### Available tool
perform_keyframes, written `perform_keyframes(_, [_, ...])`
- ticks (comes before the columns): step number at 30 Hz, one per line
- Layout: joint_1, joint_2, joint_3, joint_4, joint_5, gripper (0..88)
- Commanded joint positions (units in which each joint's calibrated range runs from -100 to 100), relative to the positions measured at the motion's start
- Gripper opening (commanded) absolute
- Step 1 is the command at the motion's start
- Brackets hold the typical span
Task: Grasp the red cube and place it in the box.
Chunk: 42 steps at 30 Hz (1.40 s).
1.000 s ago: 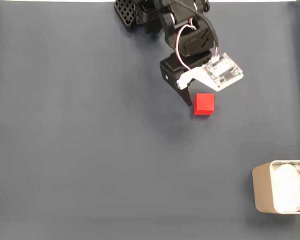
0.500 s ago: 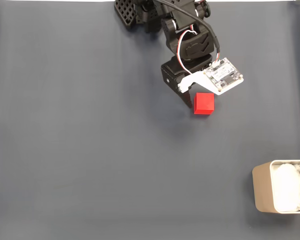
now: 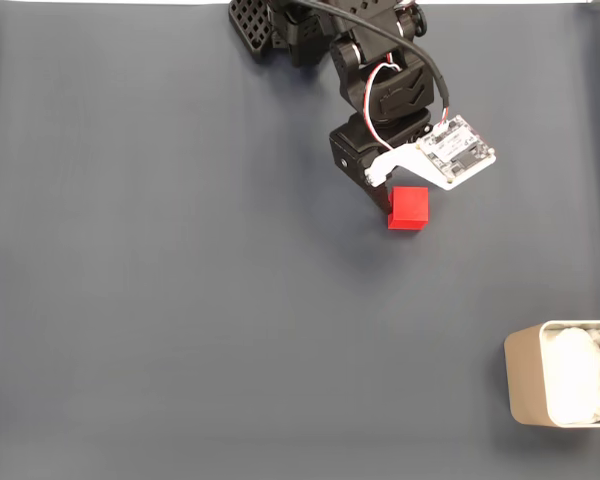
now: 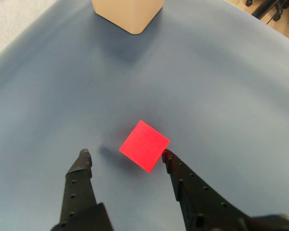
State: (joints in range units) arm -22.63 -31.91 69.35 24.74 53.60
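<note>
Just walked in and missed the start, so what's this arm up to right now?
The arm is lining up to grab the red cube on the dark blue table cover. In the wrist view its claw is open, with one finger right at the cube's corner and the other finger off to the side; nothing is gripped yet. The box, with white material inside, waits at the lower right of the fixed view, well away from the cube.

no readable text, labels or numbers
</note>
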Motion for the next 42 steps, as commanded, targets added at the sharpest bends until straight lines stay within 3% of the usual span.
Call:
perform_keyframes(1, [-0.7, 0.6, -1.0, -1.2, -0.7, 34.2])
perform_keyframes(42, [-4.3, 4.5, -4.3, -6.7, -1.0, 35.1])
